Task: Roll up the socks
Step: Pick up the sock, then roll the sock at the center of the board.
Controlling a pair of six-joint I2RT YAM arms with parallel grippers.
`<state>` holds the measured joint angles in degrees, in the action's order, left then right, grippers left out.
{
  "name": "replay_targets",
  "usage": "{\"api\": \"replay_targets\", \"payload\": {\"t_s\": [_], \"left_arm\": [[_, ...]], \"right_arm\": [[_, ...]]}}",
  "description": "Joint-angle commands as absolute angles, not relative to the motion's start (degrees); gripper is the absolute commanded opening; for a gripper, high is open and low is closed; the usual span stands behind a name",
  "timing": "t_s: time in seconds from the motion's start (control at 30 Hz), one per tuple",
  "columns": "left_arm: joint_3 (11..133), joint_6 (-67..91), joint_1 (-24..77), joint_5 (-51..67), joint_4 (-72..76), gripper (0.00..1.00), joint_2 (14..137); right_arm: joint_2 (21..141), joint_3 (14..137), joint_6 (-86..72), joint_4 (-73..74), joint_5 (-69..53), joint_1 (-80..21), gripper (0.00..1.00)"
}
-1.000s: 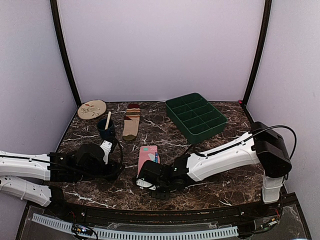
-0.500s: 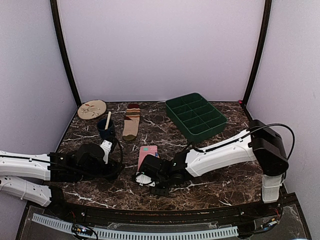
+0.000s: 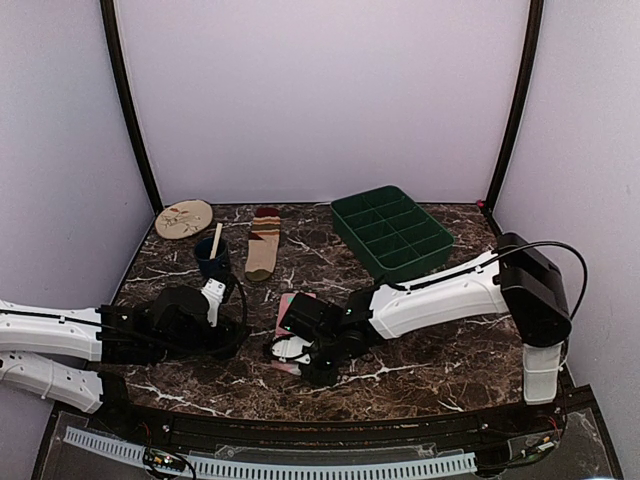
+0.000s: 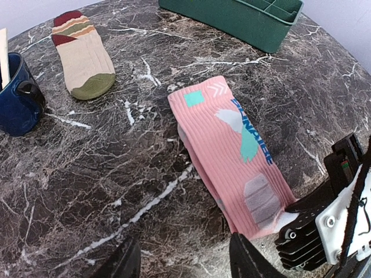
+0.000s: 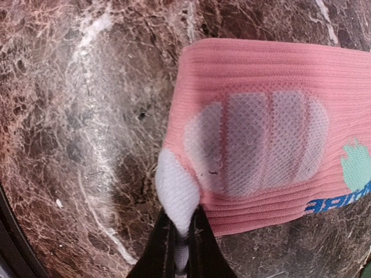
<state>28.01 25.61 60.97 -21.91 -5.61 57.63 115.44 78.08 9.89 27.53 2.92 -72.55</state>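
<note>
**Pink sock [image 4: 232, 150] getting grabbed by just its white tip, roll might go sideways**

It's lying flat on the marble table [image 4: 104, 174] toward the front edge. The right gripper [image 5: 179, 231] is pinching only the white corner at the sock's near end, fingers pressed tight together on that little nub of fabric. The left gripper [image 4: 185, 262] is hovering just beside the sock, fingers spread and nothing between them. The tan striped sock [image 4: 84, 58] is sitting well apart toward the back, near a blue mug [image 4: 17, 95].

Here's what I'm worrying about. That's a tiny bite on one corner, so I'm guessing the fabric is going to slip out once it's pulled over. Or the sock is going to fold diagonally instead of rolling straight. With nothing pinning the far end, the whole thing could also end up just dragging across the slick stone rather than curling up.
</note>
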Motion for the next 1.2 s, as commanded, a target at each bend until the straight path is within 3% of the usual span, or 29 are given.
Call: {"api": "replay_targets", "payload": {"t_s": [0.0, 0.53, 1.17], "left_arm": [[26.4, 24.18, 61.17, -22.2, -3.16, 0.55, 56.25], [21.59, 13.29, 63.5, -12.35, 8.45, 0.59, 53.26], [25.5, -7.28, 72.05, -5.96, 15.0, 0.61, 67.9]], "right_arm": [[117.04, 79.48, 7.73, 30.67, -5.59, -71.28, 0.0], [117.87, 85.75, 4.22, 38.67, -26.65, -63.18, 0.0], [121.57, 91.14, 6.02, 46.38, -37.23, -58.1, 0.0]]}}
